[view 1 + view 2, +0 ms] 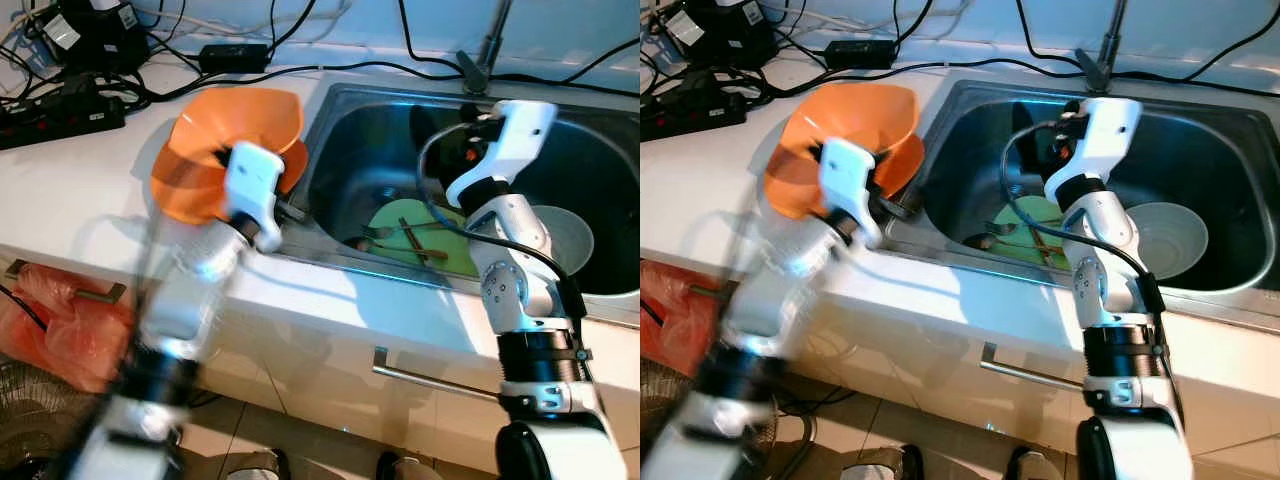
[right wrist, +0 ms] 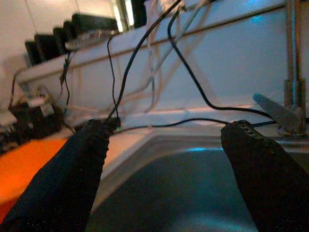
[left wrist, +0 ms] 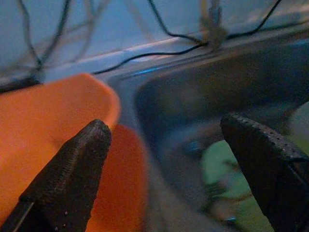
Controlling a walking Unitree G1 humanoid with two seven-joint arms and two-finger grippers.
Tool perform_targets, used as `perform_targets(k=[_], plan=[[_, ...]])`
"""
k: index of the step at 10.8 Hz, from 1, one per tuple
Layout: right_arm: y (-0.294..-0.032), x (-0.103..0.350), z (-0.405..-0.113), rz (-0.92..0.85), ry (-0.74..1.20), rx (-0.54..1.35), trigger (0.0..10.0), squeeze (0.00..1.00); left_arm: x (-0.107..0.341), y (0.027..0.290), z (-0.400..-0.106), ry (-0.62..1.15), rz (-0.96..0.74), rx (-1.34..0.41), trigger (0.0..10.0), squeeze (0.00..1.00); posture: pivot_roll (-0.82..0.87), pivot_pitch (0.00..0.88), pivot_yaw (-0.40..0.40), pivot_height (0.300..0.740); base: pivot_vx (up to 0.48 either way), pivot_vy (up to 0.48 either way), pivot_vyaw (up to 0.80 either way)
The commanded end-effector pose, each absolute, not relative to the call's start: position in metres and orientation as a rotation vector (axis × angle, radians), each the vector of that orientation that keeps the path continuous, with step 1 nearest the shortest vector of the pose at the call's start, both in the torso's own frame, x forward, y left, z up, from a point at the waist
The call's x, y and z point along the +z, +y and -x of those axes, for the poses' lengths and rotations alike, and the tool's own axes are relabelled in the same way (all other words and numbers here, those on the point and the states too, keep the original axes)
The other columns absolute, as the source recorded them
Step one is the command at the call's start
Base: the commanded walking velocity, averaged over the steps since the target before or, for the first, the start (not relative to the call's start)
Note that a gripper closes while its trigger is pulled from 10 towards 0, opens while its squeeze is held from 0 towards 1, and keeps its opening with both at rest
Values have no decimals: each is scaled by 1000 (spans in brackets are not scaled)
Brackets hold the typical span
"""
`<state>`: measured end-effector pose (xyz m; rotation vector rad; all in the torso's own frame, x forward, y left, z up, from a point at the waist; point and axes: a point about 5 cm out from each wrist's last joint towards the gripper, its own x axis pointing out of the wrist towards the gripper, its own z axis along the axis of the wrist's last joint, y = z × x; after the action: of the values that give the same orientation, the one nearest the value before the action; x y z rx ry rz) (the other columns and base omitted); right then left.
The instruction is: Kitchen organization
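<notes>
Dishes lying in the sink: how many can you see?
2. A green plate lies on the sink bottom with utensils across it, and a white bowl sits beside it toward the robot's right. The right arm covers part of the basin, so more may be hidden.

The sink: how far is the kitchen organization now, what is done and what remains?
Done: the orange bowls sit on the counter beside the sink. In hand: nothing; the left gripper and right gripper are both open and empty. Left: the green plate with utensils and the white bowl.
</notes>
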<state>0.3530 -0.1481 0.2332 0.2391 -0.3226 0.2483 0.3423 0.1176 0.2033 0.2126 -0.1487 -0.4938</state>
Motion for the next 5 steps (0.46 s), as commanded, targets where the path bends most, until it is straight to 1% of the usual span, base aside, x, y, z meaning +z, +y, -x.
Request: perform_targets(k=[1,3,5], plan=[[-150,233,-350,-272,-317,239,10000,0,207,114,-344,-174,-285,-506,10000,1000,64,92,82,740,0,0,0],[-149,228,-349,-299,-284,237,10000,0,219,119,-350,-214,-384,-471,10000,1000,67,90,85,740,0,0,0],[-150,225,-348,-306,-272,231,10000,0,222,128,-356,-231,-460,-420,10000,1000,68,85,89,740,0,0,0]])
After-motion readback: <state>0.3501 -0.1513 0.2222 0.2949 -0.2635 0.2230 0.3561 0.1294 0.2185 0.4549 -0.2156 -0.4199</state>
